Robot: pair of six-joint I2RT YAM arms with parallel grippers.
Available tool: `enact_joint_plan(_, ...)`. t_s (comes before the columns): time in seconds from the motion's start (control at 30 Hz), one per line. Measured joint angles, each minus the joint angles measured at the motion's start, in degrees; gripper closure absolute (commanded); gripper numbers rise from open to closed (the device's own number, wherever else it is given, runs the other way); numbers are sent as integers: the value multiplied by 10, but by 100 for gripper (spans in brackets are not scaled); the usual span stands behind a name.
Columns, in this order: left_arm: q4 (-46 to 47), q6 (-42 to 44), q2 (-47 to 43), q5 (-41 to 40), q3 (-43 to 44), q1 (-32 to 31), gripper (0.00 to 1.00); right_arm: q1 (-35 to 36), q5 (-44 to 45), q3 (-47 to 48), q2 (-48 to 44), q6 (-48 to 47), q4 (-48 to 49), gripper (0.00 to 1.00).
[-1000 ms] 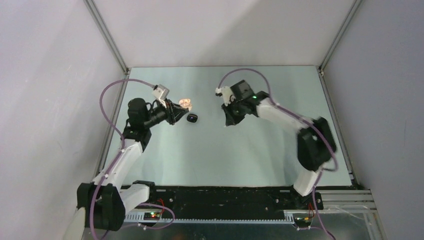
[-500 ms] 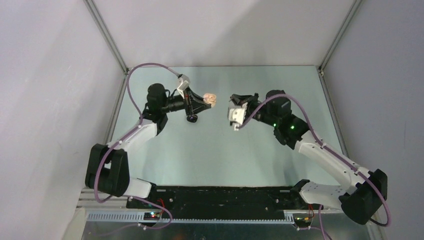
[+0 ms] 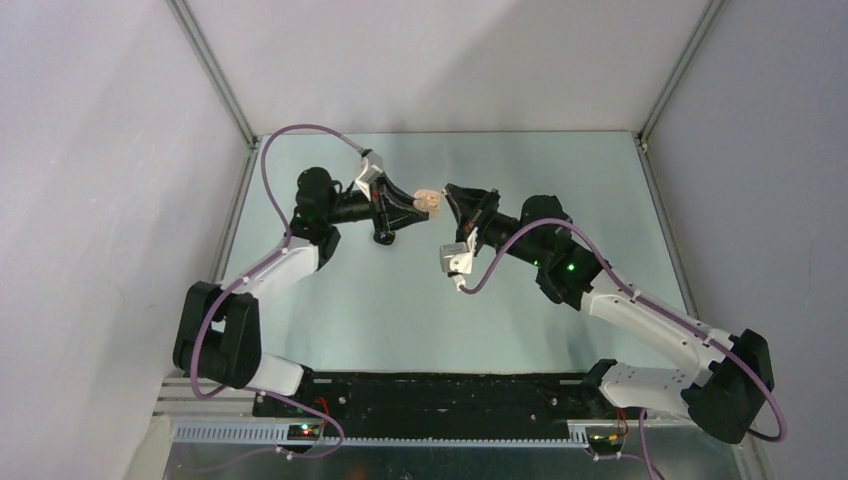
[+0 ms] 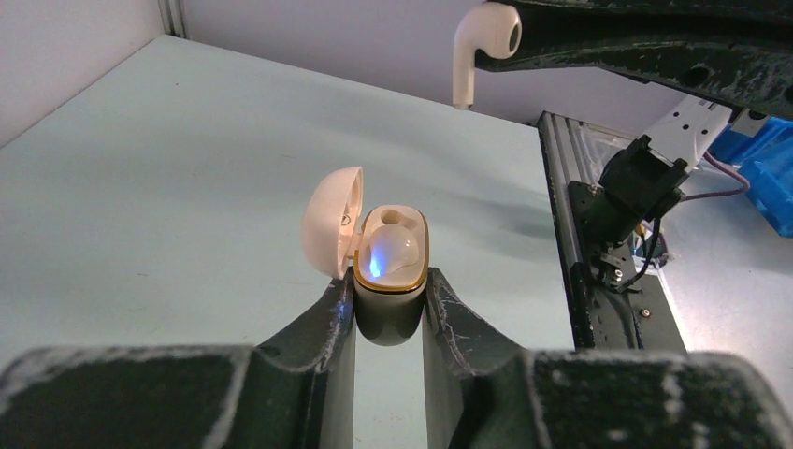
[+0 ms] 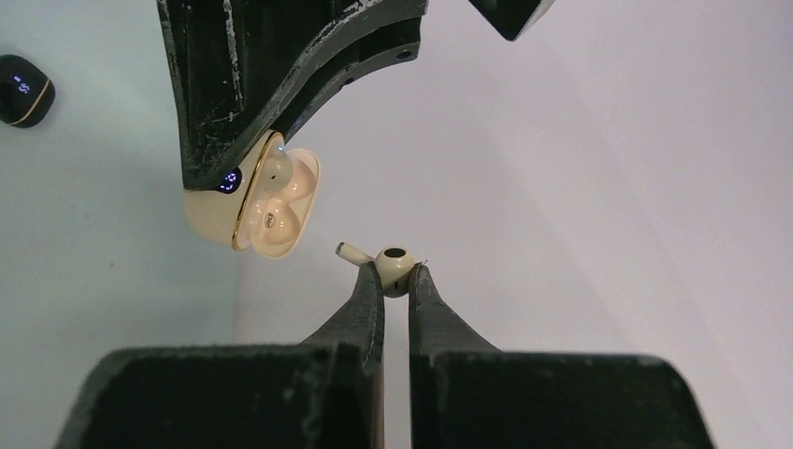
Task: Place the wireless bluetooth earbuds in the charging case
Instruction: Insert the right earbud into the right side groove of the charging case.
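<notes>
Open cream case (image 4: pixel 391 257) clamped in left hand (image 4: pixel 390 301); right hand (image 5: pixel 395 275) pinches cream earbud (image 5: pixel 393 259), indiscernible from above

Cream earbud (image 5: pixel 395 263) midair, just beside open cream case (image 4: pixel 391 285) w/ lid up, blue LED.

A: Right wrist view?
B: The right tool (image 5: pixel 394 281) covers the lower body of the cream earbud (image 5: pixel 393 257). The left edge cuts the black case (image 5: pixel 22 91).
A: Left wrist view?
B: The left tool (image 4: pixel 390 295) grips the sides of the cream case (image 4: pixel 390 262). The right tool runs off the top edge.
A: Overhead?
B: Earbud too small to make out. The black case merges with the dark left tool.
</notes>
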Motion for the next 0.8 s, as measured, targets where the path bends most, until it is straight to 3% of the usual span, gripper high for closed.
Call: enact_joint_plan(0.8, 21, 5, -17, 8, -3, -2, 100, 7, -18, -7, 24, -70, -1, 100)
